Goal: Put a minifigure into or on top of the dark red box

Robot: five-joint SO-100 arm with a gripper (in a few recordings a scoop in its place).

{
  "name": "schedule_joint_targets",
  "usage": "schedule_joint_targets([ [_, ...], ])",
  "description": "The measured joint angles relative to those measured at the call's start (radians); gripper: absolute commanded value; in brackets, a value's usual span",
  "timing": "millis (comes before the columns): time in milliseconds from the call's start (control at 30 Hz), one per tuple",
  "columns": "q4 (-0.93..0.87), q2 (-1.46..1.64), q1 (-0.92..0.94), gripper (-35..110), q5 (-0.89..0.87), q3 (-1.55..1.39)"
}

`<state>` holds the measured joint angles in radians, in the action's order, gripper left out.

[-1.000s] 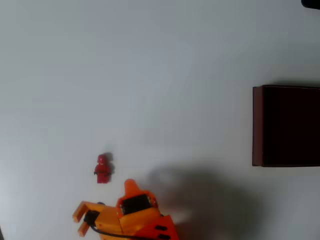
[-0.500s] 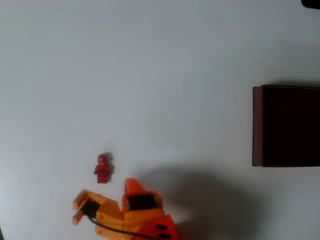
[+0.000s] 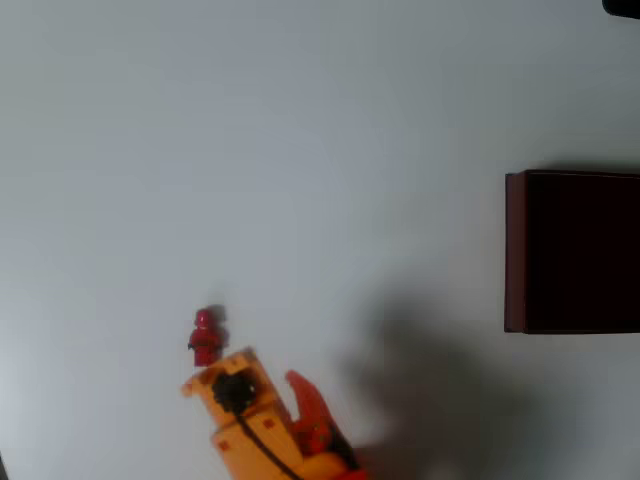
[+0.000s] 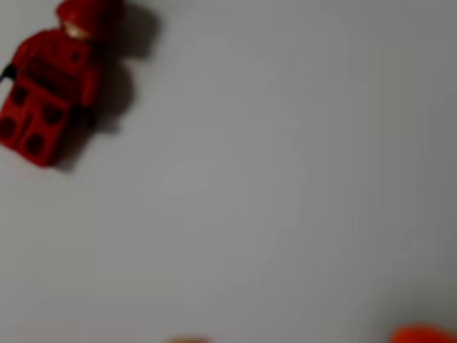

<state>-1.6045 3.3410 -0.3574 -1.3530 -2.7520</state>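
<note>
Change: gripper (image 3: 262,372) has swung right, now just below the minifigure (image 3: 205,337)
Claw: spread, empty
Minifigure: all red, flat on table (image 3: 300,150), untouched
Box (image 3: 515,250): unmoved

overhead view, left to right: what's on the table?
minifigure → gripper → dark red box, cut off by the picture's right edge.

text: none readable | labels: none | numbers: none
</note>
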Motion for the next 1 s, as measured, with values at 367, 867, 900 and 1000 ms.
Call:
schedule_joint_targets([
  [367,-0.035,-0.132,-0.126,16,-0.497,0.026],
  [867,0.101,-0.499,-0.318,17,-0.94,0.071],
  [900,0.101,-0.518,-0.336,17,-0.957,0.063],
  [1000,0.173,-0.571,-0.353,17,-0.985,0.063],
])
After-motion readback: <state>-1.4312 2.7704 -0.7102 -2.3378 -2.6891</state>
